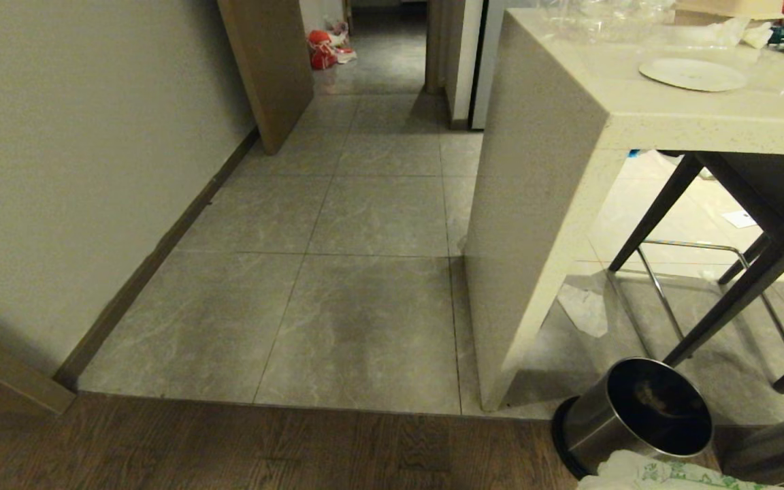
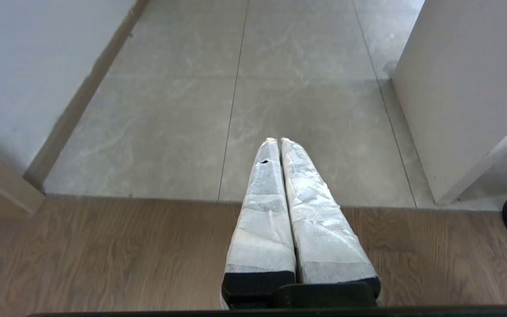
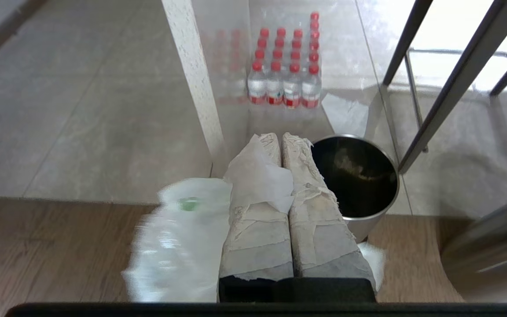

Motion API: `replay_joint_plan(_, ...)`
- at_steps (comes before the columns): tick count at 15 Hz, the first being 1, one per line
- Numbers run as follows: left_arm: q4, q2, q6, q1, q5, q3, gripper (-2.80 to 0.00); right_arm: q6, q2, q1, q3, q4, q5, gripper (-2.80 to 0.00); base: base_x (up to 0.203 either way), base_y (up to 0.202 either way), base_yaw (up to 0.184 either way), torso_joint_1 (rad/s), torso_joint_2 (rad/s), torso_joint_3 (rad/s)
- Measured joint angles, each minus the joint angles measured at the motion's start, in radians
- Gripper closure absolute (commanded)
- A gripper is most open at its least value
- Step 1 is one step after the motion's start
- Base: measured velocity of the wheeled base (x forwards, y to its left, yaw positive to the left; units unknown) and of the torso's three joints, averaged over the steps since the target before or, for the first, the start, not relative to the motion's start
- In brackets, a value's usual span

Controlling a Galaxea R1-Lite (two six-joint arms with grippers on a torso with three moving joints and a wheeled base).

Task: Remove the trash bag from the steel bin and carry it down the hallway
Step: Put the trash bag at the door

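The right gripper [image 3: 279, 137] is clamped shut on the one trash bag [image 3: 183, 237], a flap of its thin whitish plastic pinched between the two taped fingers [image 3: 319, 211] while the rest hangs beside and beneath them, out of the single steel bin [image 1: 637, 415] and just in front of it. That bin stands empty (dark inside) at the seam of wood floor [image 1: 229, 449] and grey tiles, beside the foot of the pale counter [image 1: 542, 204], with bottles [image 3: 284, 70] in four rows beyond. The left gripper [image 2: 278, 140], closed and empty, hangs well left of the bin, towards the hallway [image 1: 365, 204].
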Motion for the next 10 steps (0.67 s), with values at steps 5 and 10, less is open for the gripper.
replay_joint_plan(5, 0.0, 0.0, 0.0, 0.0, 0.0, 0.0, 0.0, 0.0, 0.0, 0.0, 0.0, 0.0, 0.001, 0.0, 0.0, 0.0, 0.0, 0.002, 0.0, 0.203)
replay_joint_plan(10, 0.0, 0.0, 0.001, 0.0, 0.0, 0.0, 0.0, 0.0, 0.0, 0.0, 0.0, 0.0, 0.0, 0.0, 0.0, 0.0, 0.0, 0.004, 0.0, 0.207)
